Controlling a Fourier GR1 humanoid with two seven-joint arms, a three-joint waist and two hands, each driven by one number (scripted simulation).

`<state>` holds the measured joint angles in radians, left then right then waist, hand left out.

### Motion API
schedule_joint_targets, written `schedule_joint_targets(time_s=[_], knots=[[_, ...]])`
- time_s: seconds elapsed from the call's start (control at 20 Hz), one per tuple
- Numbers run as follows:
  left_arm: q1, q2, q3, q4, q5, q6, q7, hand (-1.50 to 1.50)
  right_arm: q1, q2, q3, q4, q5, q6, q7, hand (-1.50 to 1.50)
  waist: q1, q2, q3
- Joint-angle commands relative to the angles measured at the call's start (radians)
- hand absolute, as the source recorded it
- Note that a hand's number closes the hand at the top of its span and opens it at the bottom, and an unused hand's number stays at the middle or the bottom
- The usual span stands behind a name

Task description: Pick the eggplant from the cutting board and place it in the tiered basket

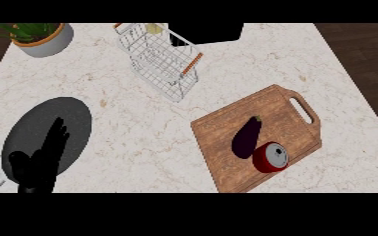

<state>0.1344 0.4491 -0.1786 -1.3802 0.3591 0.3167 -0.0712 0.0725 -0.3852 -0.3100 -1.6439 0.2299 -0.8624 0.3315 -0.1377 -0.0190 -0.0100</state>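
Eggplant: our eggplant [246, 137] lies on the wooden cutting board [221, 130], near the middle, at the right side of the counter [148, 130].
Its long way: it runs from the lower left up to the upper right, and the little stem end points up and right.
Next to it: a red can [270, 157] sits right by its lower end. We cannot tell if they touch.
Left hand: our left hand [40, 162] shows at the lower left, over a dark round plate [74, 111]. Its fingers are straight and point up. It holds nothing and just rests there.
Right hand: we do not see it at all.
Which way to go: the eggplant is far off to the right of our left hand, across the counter. We think the right hand should take it, since the board is on that side.
Basket: the wire tiered basket [164, 62] stands at the top middle, up and left of the board.
How far along: the eggplant is not picked up yet.
Watch out: we think a hand coming in could bump the red can.
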Motion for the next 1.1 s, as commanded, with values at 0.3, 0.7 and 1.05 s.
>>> schedule_joint_targets(time_s=[0.3,0.7,1.05], knots=[[-0.016,-0.068,-0.109,-0.021,-0.078,0.033,-0.004,0.0,0.22,0.312,0.247,-0.093,0.294,-0.04,0.289,-1.5,0.121,0.033,-0.006],[-0.067,-0.07,-0.138,-0.02,-0.113,0.035,0.008,0.0,0.268,0.312,0.31,-0.037,0.576,0.184,0.625,-1.5,0.184,0.053,-0.008],[-0.105,-0.119,-0.168,-0.012,-0.13,0.065,0.048,0.0,0.188,0.379,0.319,-0.107,0.899,0.383,0.939,-1.5,0.181,0.041,-0.005]])
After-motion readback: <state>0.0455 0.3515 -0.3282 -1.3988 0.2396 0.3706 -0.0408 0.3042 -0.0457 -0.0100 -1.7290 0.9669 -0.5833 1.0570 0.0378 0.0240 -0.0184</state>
